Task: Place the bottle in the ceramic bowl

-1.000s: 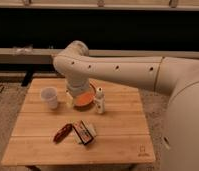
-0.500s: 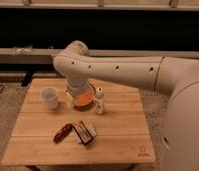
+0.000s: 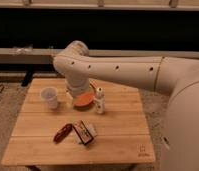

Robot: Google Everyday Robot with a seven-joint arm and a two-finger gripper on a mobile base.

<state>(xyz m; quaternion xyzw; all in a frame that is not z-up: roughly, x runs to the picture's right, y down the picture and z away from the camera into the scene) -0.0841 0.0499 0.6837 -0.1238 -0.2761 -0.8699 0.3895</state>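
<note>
Item: indoor test space. Evidence: wooden table [image 3: 118,131], carpet [image 3: 5,102], dark railed wall [image 3: 118,30] at 12 o'clock. My gripper [image 3: 76,96] hangs well above the table.

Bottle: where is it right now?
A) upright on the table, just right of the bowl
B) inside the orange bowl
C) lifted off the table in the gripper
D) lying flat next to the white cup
A: the bottle stands upright on the table by the right edge of the ceramic bowl, while the gripper is well above the bowl.
</note>
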